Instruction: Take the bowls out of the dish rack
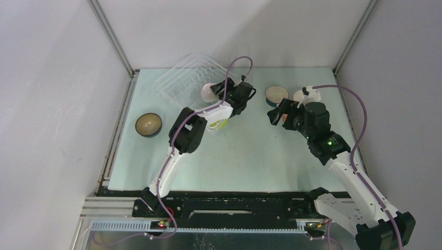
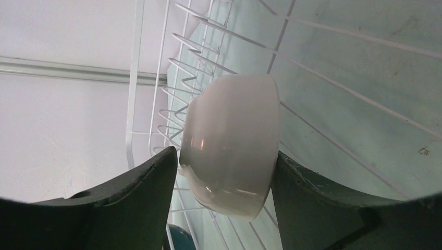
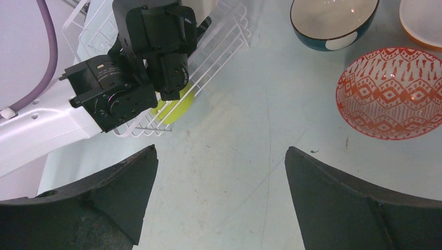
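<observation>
The white wire dish rack [image 1: 182, 78] stands at the back left. A white bowl [image 1: 210, 92] stands on edge in it. My left gripper [image 1: 218, 92] is shut on this white bowl [image 2: 229, 140], one finger on each side of it. A lime green bowl [image 1: 220, 124] sits at the rack's near corner, partly under my left arm, and also shows in the right wrist view [image 3: 174, 107]. My right gripper [image 1: 274, 117] hangs open and empty over bare table [image 3: 221, 151].
A teal bowl [image 1: 148, 125] sits on the table at the left. A dark blue bowl [image 3: 333, 23], an orange bowl [image 3: 422, 23] and a red-and-white patterned bowl [image 3: 388, 94] sit at the back right by my right gripper. Walls enclose the table [image 1: 250, 156].
</observation>
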`<state>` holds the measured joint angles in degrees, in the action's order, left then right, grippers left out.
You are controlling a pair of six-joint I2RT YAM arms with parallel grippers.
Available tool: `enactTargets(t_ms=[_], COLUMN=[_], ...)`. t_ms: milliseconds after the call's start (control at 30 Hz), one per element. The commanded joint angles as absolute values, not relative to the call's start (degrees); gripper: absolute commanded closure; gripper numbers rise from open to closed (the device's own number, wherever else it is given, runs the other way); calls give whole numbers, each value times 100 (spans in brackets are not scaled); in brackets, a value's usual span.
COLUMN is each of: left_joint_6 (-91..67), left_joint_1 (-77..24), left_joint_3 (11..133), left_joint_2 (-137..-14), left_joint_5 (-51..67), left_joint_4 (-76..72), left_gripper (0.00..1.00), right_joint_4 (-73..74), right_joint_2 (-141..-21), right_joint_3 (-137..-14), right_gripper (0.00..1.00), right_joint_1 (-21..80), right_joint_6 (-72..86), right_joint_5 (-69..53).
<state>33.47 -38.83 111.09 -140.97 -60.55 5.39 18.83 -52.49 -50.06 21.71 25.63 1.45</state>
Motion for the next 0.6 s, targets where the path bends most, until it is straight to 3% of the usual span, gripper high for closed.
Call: enactTargets(t_ms=[0,400,567], left_joint_6=[3508,3733,3815], left_joint_1=[-3923,-3946,-3941], left_joint_3=[10922,10843,10793], left_joint_2=[-13597,-13596,-13607], left_joint_5=[-6379,-6538,-6640], left_joint_4=[75,-263,-398], left_gripper=[28,22,28], right_joint_4=[1853,1863,1861], right_joint_2=[-5159,-5146,-5150], right_joint_3=[-5238,-5243,-5238], right_gripper=[0,0,0], right_joint_1=[2145,2148,2152], right_joint_6=[2440,2428,2427], right_joint_5=[203,195,191])
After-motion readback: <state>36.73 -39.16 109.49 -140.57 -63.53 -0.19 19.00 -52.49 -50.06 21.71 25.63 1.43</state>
